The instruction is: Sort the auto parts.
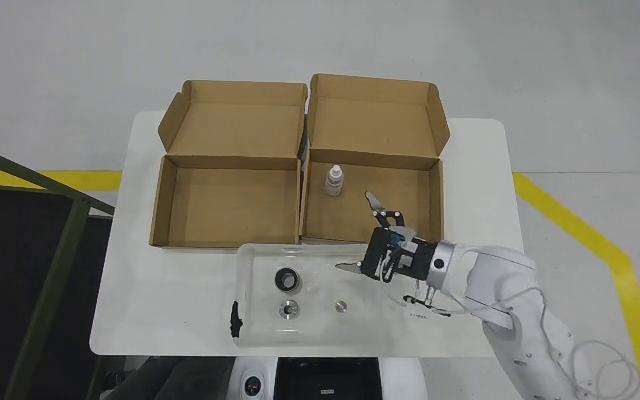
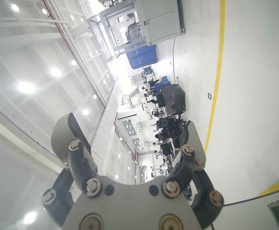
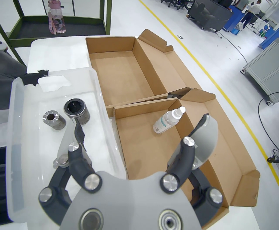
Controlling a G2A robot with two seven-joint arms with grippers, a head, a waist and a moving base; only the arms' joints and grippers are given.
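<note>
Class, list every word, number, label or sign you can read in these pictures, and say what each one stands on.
Nothing can be read clearly.
On the spray bottle: a printed label, too small to read.
On the pink bottle: letters down its strap, too blurred to read.
On the blue cabinet: a white mark, too small to read.
Elsewhere no print can be made out.

Black bearing, steel bushing, small disc stand inside clear bin.

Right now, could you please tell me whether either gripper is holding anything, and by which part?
Nothing: the right gripper and left gripper both have open, empty jaws.
</note>
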